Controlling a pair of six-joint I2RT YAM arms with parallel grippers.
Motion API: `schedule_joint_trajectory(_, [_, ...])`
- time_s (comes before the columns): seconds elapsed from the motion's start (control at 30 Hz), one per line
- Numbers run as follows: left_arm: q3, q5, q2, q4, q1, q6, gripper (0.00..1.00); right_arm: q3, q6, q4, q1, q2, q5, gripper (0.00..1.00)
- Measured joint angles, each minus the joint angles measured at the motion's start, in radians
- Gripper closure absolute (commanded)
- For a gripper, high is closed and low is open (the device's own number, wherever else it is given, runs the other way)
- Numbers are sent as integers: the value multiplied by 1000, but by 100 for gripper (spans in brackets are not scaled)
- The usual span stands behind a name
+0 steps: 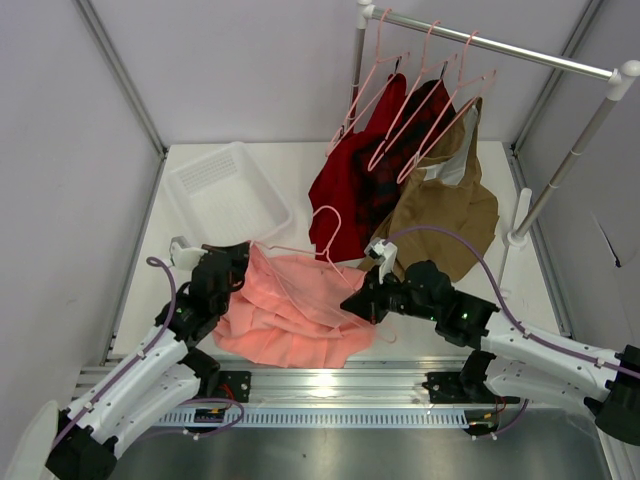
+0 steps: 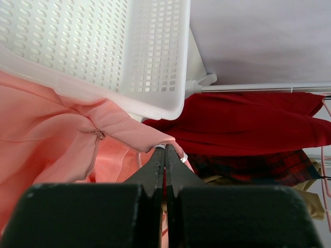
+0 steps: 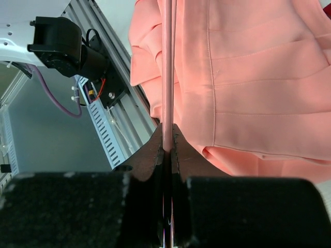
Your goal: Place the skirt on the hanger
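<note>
Rumpled on the counter [image 1: 300, 165] by its near edge, between both arms: the skirt [image 1: 290, 310]. Pinching a fold at the skirt's far-left edge with the left claw [image 2: 165, 150], pressed together on the cloth, just beside the white basket [image 1: 222, 192] toward the far-left corner; probably to anchor and lift the waist so it can open. Gripping the hanger [image 3: 168, 77] by one thin bar with the right claw [image 3: 168, 139], clamped tight on it, bar running out over the pink cloth, hook toward the far edge; likely so the frame can be steered into the waist. Not yet threaded, by the look of it. Hanging from the rail [image 1: 500, 44] at the far-right corner, apart from the skirt: dark red garment [image 1: 350, 185], tan garment [image 1: 445, 215].
</note>
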Motion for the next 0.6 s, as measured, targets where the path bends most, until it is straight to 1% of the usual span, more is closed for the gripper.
schedule_joint_trajectory(0.37, [0,27,11,32,6,16,100,0,-2,25,0,23,18,100])
schedule_joint_trajectory(0.6, [0,49,7,39,7,37,100,-8,-5,106,0,77,23,100])
